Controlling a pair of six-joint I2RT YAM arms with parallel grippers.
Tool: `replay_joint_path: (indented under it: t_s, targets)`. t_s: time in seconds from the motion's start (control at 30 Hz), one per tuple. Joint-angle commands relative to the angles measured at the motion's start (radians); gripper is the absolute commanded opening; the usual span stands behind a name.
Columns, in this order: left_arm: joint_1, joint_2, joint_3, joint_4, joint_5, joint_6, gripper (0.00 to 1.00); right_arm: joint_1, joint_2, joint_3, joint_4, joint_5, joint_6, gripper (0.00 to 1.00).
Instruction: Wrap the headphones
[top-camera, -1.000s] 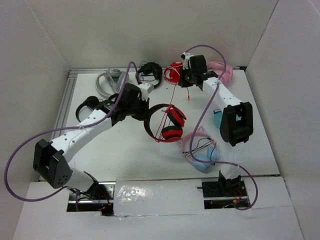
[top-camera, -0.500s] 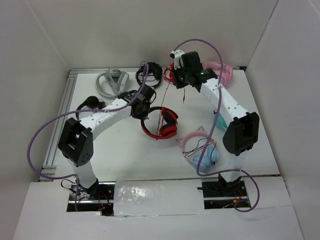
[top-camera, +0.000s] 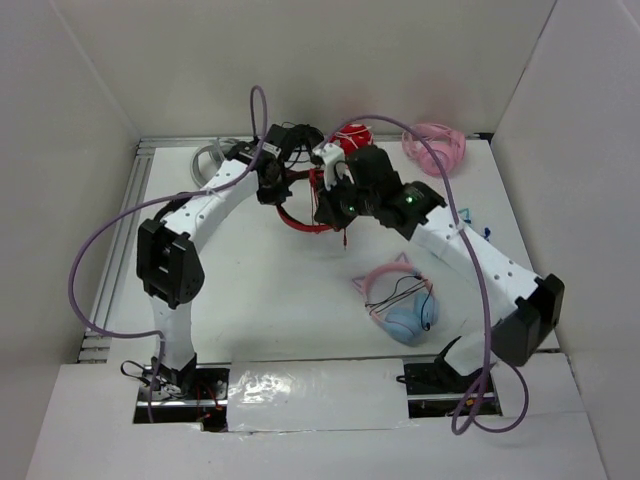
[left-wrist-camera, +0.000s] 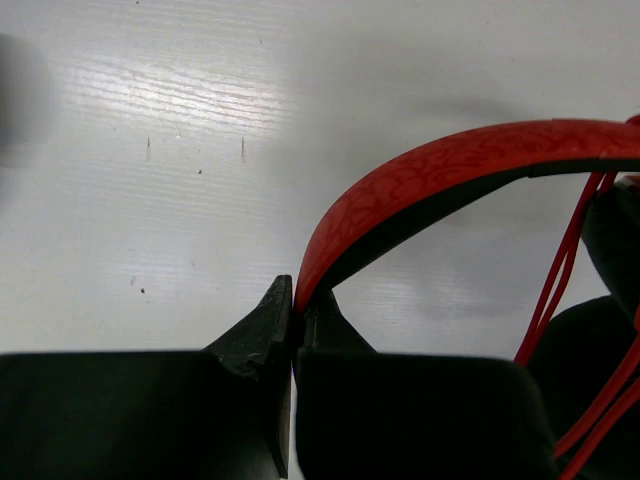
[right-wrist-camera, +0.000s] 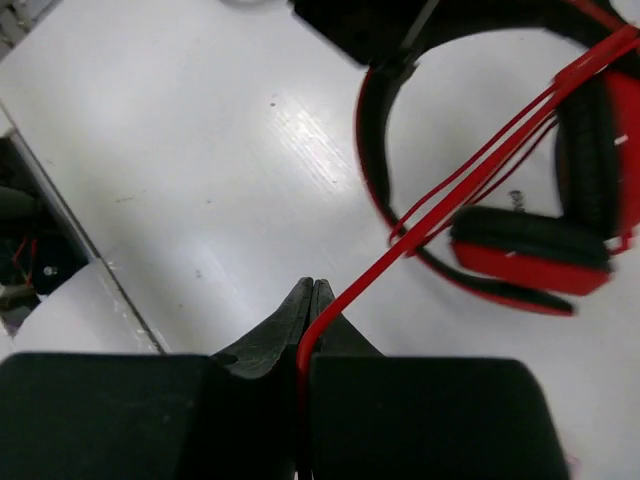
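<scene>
The red headphones (top-camera: 300, 216) are held up over the back middle of the table, mostly covered by both wrists. My left gripper (top-camera: 274, 188) is shut on the red-and-black headband (left-wrist-camera: 450, 165) at the middle of its arch; the jaws (left-wrist-camera: 297, 300) pinch it edge-on. My right gripper (top-camera: 330, 208) is shut on the thin red cable (right-wrist-camera: 440, 215), which runs taut from its jaws (right-wrist-camera: 312, 292) across the headband hoop (right-wrist-camera: 372, 110) over the red earcups (right-wrist-camera: 540, 265). Several cable strands cross the hoop.
A pink cat-ear pair with a blue earcup (top-camera: 397, 300) lies front right. A pink pair (top-camera: 436, 148) sits at the back right, a compact red pair (top-camera: 352, 135) at the back middle, a grey pair (top-camera: 207, 158) at the back left. White walls enclose the table.
My left gripper has carried the headphones toward the back of the table. My right gripper has swung left and forward with the cable, ending close beside the left gripper over the headphones.
</scene>
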Motion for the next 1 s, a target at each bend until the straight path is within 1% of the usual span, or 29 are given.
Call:
replay_joint_path:
  t_s: [0.0,0.07,0.13,0.2,0.27,0.33,0.4,0.53,0.63,0.67,0.8,0.83,0.9,0.93,0.97]
  targets:
    - [0.073,0.045,0.075,-0.075,-0.008,-0.157,0.0,0.073,-0.147,-0.126,0.155,-0.117,0.066,0.0]
    - [0.099,0.03,0.069,-0.047,0.068,-0.167,0.0,0.093,-0.178,-0.19,0.219,-0.117,0.091,0.0]
    - [0.118,-0.025,0.034,0.038,0.156,-0.159,0.0,0.112,-0.183,-0.275,0.283,-0.125,0.107,0.0]
    - [0.119,-0.094,-0.032,0.123,0.176,-0.168,0.0,0.121,-0.172,-0.348,0.329,-0.149,0.113,0.0]
    - [0.116,-0.135,-0.077,0.163,0.202,-0.176,0.0,0.128,-0.146,-0.404,0.391,-0.16,0.099,0.0]
    - [0.118,-0.192,-0.098,0.198,0.214,-0.184,0.0,0.138,-0.13,-0.444,0.484,-0.132,0.104,0.0]
    - [0.121,-0.237,-0.108,0.221,0.246,-0.172,0.0,0.142,-0.104,-0.482,0.546,-0.088,0.104,0.0]
    - [0.121,-0.284,-0.117,0.269,0.276,-0.155,0.0,0.15,-0.089,-0.539,0.633,-0.076,0.078,0.0]
    - [0.119,-0.313,-0.111,0.286,0.306,-0.118,0.0,0.156,-0.113,-0.603,0.692,-0.048,0.058,0.04]
    - [0.119,-0.327,-0.109,0.292,0.306,-0.109,0.0,0.158,-0.12,-0.615,0.733,-0.03,0.061,0.04]
    - [0.115,-0.376,-0.126,0.304,0.339,-0.086,0.0,0.158,-0.152,-0.654,0.779,0.078,0.064,0.04]
    - [0.113,-0.385,-0.132,0.309,0.339,-0.076,0.0,0.158,-0.159,-0.674,0.791,0.133,0.068,0.05]
    - [0.102,-0.41,-0.144,0.318,0.32,-0.066,0.0,0.159,-0.181,-0.698,0.842,0.197,0.079,0.05]
    - [0.098,-0.415,-0.144,0.312,0.287,-0.063,0.0,0.158,-0.189,-0.732,0.862,0.276,0.088,0.06]
    - [0.09,-0.421,-0.143,0.3,0.268,-0.053,0.0,0.156,-0.198,-0.746,0.897,0.309,0.096,0.07]
